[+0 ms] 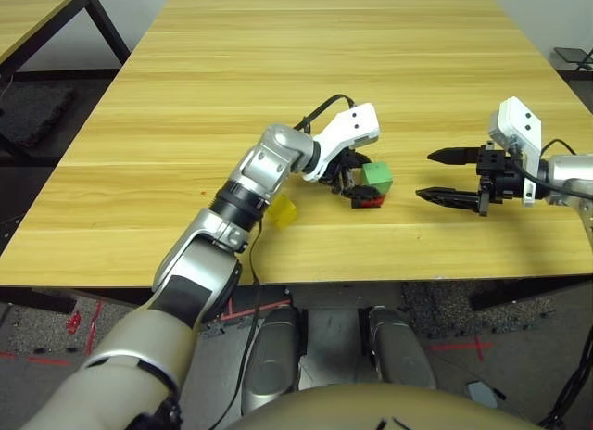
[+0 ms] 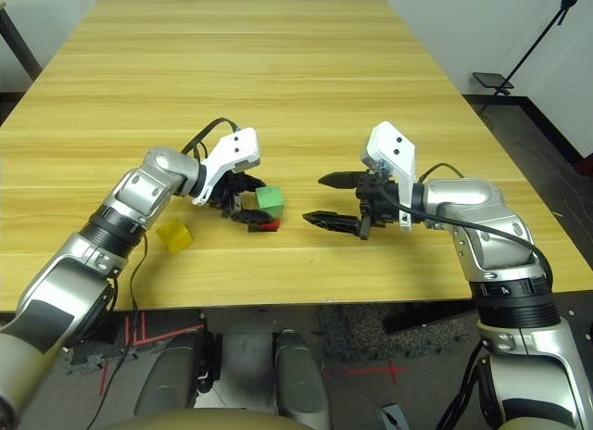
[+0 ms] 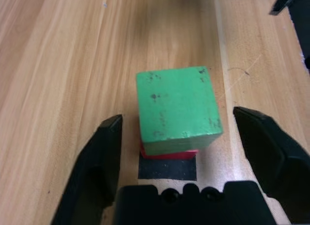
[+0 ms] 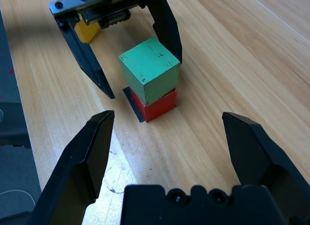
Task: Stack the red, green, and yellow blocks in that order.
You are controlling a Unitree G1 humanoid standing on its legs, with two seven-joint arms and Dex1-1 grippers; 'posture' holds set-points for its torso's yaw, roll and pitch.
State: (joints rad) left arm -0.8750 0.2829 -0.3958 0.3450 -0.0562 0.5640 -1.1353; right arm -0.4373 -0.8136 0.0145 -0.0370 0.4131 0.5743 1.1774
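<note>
Two blocks stacked mid-frame, green point(image 2: 270, 201) on red point(image 4: 161, 106); left gripper point(image 3: 178, 116) wide around green; yellow point(image 2: 174, 234) lower left; right gripper point(image 2: 320, 200) wide, empty.

Wooden table point(image 2: 278, 69); flat black patch point(image 3: 167, 168) on top; red tape point(image 2: 371, 370) on floor point(image 2: 306, 393).

Green block point(image 4: 149, 70) sitting flat on the bright red block point(image 4: 159, 106); yellow block point(image 2: 174, 234) resting apart, left of that red one!
</note>
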